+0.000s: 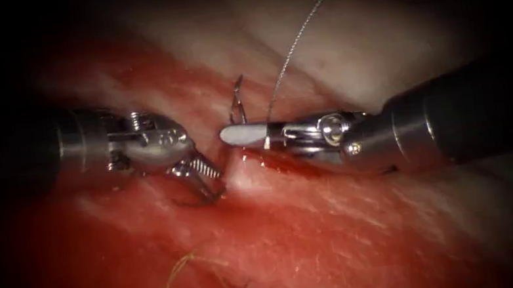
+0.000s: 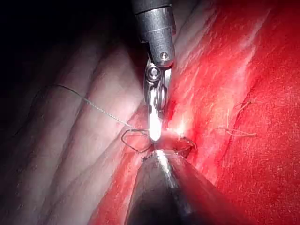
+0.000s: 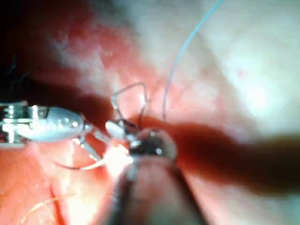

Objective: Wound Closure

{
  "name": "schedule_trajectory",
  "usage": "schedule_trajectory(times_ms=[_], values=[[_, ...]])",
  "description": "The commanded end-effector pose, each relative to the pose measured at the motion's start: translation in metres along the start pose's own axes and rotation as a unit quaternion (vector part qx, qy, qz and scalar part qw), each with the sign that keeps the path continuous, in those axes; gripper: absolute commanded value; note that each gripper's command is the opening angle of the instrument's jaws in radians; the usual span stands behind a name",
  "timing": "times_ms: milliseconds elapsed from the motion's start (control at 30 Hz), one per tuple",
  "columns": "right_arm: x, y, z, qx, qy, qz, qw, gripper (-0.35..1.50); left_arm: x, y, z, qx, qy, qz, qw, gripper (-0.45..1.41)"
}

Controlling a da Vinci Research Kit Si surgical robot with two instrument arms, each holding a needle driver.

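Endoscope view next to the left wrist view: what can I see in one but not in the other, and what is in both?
Endoscope view: the left tool from the side, its fingers open and holding nothing, tips at the tissue left of the cut. Left wrist view: the thread trailing far across the pale tissue. Both: the right tool, fingers shut, seemingly on the needle, which rises beside the cut. Whether its tip is in the tissue, I cannot tell.
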Motion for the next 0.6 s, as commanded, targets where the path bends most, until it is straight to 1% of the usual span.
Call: schedule_trajectory(times_ms=[33, 100, 133, 167, 200, 233, 267, 300, 333, 367, 400, 433, 500, 600], values=[[-0.0004, 0.0006, 0.0004, 0.002, 0.0, -0.013, 1.0, 0.27, -0.0001, -0.0002, 0.0007, 0.0, 0.0, 0.003, 1.0, 0.17], [0.0, 0.0008, 0.0001, 0.004, 0.0, -0.022, 1.0, 0.46, -0.0001, -0.0002, 0.0005, 0.006, 0.005, 0.01, 1.0, 0.17], [0.0006, 0.0012, -0.0003, 0.007, -0.003, -0.042, 0.999, 0.66, -0.0002, -0.0002, 0.0001, 0.014, 0.013, 0.027, 0.999, 0.14], [0.0006, 0.0012, -0.0003, 0.007, -0.003, -0.042, 0.999, 0.66, -0.0002, -0.0002, 0.0001, 0.014, 0.013, 0.027, 0.999, 0.14], [0.0008, 0.0014, -0.0005, 0.007, -0.004, -0.048, 0.999, 0.73, -0.0002, -0.0003, -0.0002, 0.017, 0.018, 0.036, 0.999, 0.14], [0.0014, 0.0018, -0.0011, 0.008, -0.006, -0.063, 0.998, 0.89, -0.0004, -0.0003, -0.0008, 0.023, 0.034, 0.068, 0.997, 0.14], [0.0016, 0.002, -0.0013, 0.008, -0.006, -0.069, 0.998, 0.99, -0.0005, -0.0003, -0.0011, 0.024, 0.041, 0.077, 0.996, 0.12], [0.0021, 0.0023, -0.0017, 0.009, -0.008, -0.081, 0.997, 1.11, -0.0009, -0.0002, -0.0017, 0.028, 0.054, 0.104, 0.993, 0.12], [0.0026, 0.0026, -0.0022, 0.01, -0.011, -0.093, 0.996, 1.21, -0.0014, -0.0001, -0.0025, 0.035, 0.076, 0.14, 0.987, 0.12], [0.003, 0.0027, -0.0028, 0.011, -0.013, -0.098, 0.995, 1.25, -0.002, 0.0001, -0.003, 0.037, 0.097, 0.165, 0.981, 0.12], [0.0032, 0.0027, -0.003, 0.011, -0.014, -0.1, 0.995, 1.26, -0.0023, 0.0001, -0.0032, 0.035, 0.108, 0.175, 0.978, 0.12], [0.0036, 0.0025, -0.0038, 0.012, -0.017, -0.11, 0.994, 1.28, -0.003, 0.0003, -0.0038, 0.033, 0.132, 0.208, 0.969, 0.12], [0.004, 0.0023, -0.0045, 0.014, -0.02, -0.111, 0.993, 1.28, -0.0038, 0.0004, -0.0043, 0.03, 0.149, 0.229, 0.962, 0.12], [0.0046, 0.0017, -0.0054, 0.016, -0.024, -0.123, 0.992, 1.26, -0.0047, 0.0, -0.0049, 0.026, 0.159, 0.243, 0.957, 0.14]])
